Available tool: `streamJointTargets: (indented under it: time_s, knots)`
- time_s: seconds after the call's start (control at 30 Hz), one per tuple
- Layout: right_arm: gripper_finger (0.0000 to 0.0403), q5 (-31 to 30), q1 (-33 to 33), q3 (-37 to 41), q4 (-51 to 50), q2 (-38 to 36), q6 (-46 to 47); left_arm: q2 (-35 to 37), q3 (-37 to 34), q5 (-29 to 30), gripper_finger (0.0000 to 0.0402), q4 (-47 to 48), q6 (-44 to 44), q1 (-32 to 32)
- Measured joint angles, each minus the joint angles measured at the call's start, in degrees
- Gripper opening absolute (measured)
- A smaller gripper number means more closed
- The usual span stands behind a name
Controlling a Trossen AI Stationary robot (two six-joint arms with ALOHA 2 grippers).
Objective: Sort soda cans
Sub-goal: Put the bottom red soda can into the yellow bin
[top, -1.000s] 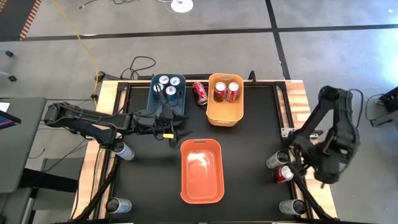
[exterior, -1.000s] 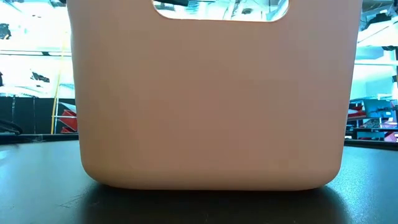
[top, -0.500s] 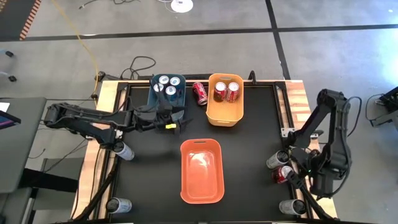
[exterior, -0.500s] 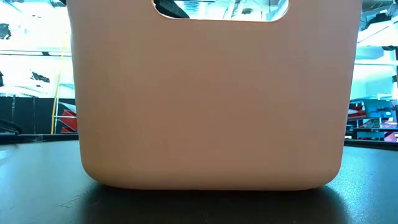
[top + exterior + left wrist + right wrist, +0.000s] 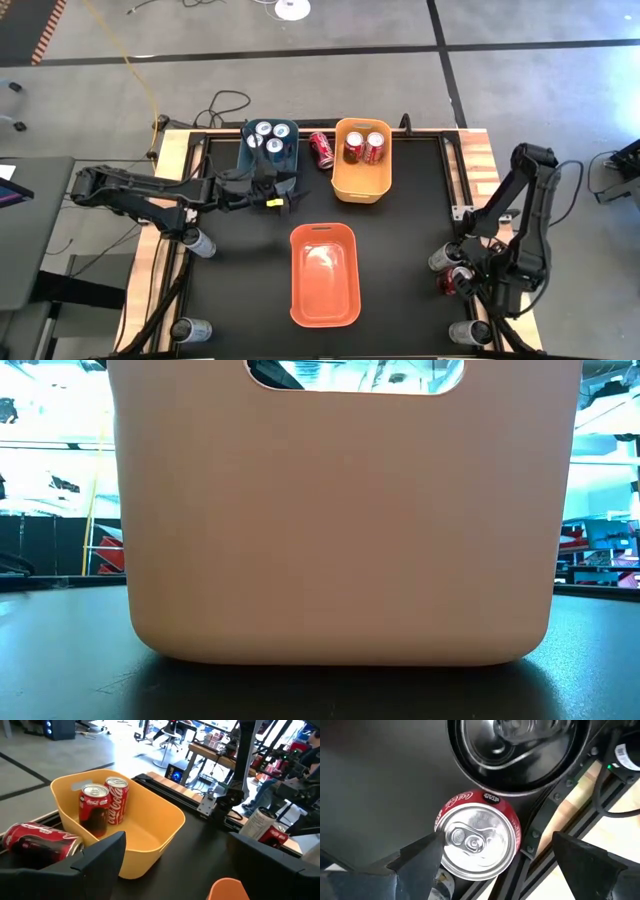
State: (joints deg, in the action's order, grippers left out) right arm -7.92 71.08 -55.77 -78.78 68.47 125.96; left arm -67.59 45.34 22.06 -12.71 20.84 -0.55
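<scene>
In the right wrist view my right gripper (image 5: pixel 495 851) is open, pointing down over an upright red soda can (image 5: pixel 477 837). One finger stands on each side of the can; I see no touch. A dark-topped can (image 5: pixel 520 750) stands just beside it. In the high view this red can (image 5: pixel 456 281) is at the table's right edge, next to a silver can (image 5: pixel 443 257). My left gripper (image 5: pixel 287 200) is open and empty, level above the table, near the blue bin (image 5: pixel 268 170), which holds four cans. Its wrist view faces the yellow bin (image 5: pixel 150 845), which holds two red cans (image 5: pixel 102 802).
A red can (image 5: pixel 321 150) lies on its side between the blue and yellow bins. The orange bin (image 5: pixel 324 275) sits mid-table and fills the low view. Silver cans stand at the left edge (image 5: pixel 198 243), (image 5: pixel 190 330) and near the right corner (image 5: pixel 468 333).
My right gripper has come down over the red can at the right edge, staying open. My left gripper has shifted slightly toward the yellow bin.
</scene>
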Motion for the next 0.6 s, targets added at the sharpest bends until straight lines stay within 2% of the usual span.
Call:
streamJointTargets:
  time_s: [0.27, 0.6]
  knots:
    - [0.0387, -1.6, 0.1, 1.7, 7.1, 0.1, -0.2, 0.0, 0.0, -0.7, 0.0338, 0.0, 2.3, 0.2]
    - [0.0387, -1.2, 0.2, 1.8, 2.1, -1.2, 3.1, 0.0, 0.0, -0.7, 0.0338, 0.1, 2.4, 0.3]
